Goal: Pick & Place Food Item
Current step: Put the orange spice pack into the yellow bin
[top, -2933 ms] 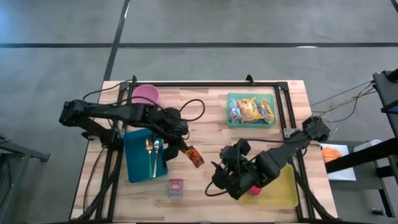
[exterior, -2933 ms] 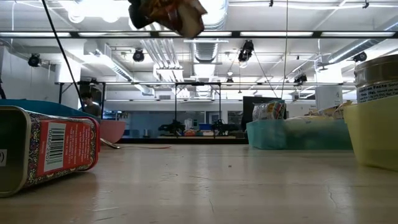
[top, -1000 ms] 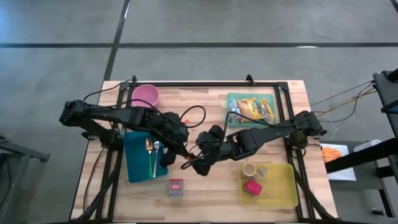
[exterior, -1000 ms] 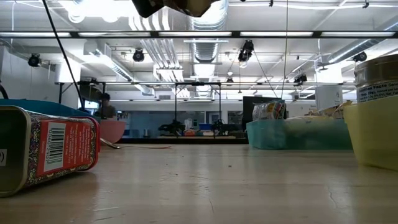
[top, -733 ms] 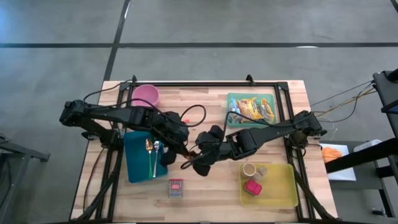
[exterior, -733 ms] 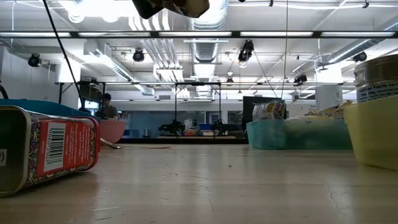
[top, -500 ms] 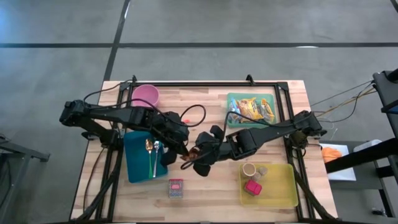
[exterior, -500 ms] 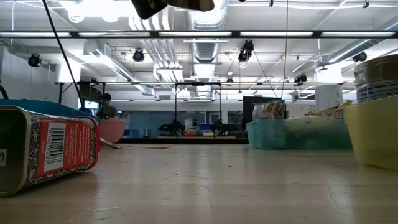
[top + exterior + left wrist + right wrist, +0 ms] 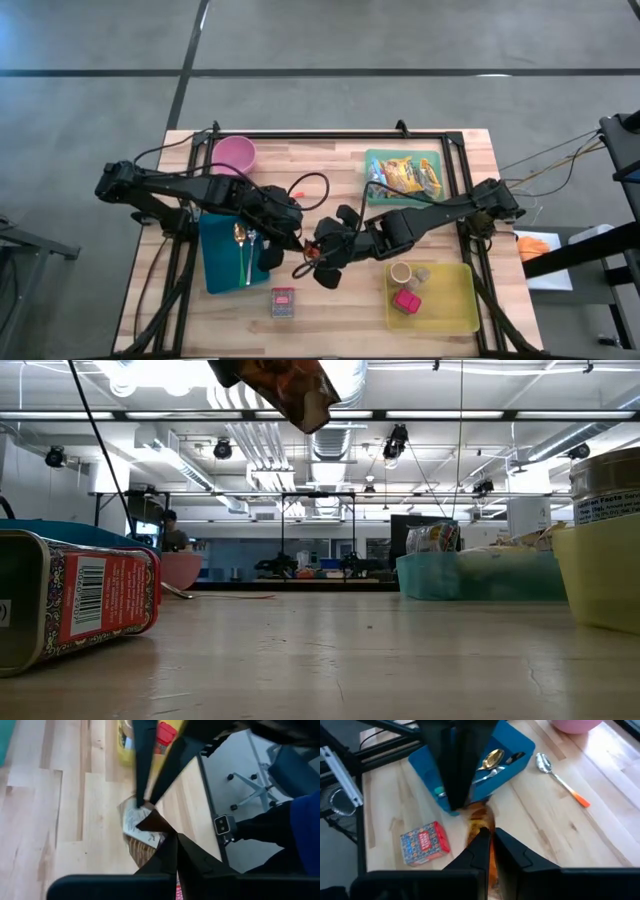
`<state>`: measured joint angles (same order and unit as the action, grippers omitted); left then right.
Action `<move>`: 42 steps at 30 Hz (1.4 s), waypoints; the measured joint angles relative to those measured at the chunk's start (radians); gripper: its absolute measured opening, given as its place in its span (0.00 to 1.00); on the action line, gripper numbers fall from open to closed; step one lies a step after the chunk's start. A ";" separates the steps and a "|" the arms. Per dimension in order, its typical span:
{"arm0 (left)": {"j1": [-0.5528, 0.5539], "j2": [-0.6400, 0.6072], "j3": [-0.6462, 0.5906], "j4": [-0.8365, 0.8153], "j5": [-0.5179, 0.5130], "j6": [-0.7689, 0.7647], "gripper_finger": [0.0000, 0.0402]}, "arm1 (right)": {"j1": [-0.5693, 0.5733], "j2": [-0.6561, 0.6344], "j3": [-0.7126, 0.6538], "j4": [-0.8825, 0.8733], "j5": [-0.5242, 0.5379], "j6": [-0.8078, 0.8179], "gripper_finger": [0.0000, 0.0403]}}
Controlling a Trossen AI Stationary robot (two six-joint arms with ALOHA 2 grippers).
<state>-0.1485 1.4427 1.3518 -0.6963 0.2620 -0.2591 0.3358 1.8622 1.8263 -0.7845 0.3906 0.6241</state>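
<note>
Crinkled orange-brown foil snack packet (image 9: 308,259), white printed back, hangs mid-air over the wooden table (image 9: 330,180) centre, beside the blue tray (image 9: 222,262). Left gripper (image 9: 296,248) and right gripper (image 9: 318,258) both clamped tight on it, 2 opposite ends.

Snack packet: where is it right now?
The snack packet is held off the table at mid-table in the high view, pinched between the left gripper and right gripper, just right of the blue tray and above the red tin.

Lab: exposed ceiling ducts (image 9: 335,440), robot rigs
</note>
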 joint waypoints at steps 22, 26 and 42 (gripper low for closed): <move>-0.022 0.000 0.000 -0.056 -0.112 -0.005 0.00 | -0.002 -0.002 0.000 0.011 -0.045 0.004 0.05; -0.023 0.000 0.003 -0.050 -0.117 -0.011 0.00 | -0.003 -0.002 0.000 0.003 -0.075 0.005 0.02; -0.032 0.000 -0.003 -0.162 0.026 -0.030 0.08 | -0.002 -0.002 -0.050 0.004 -0.192 0.012 0.02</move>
<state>-0.1803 1.4429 1.3488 -0.8579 0.2881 -0.2893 0.3340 1.8599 1.7764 -0.7806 0.1991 0.6361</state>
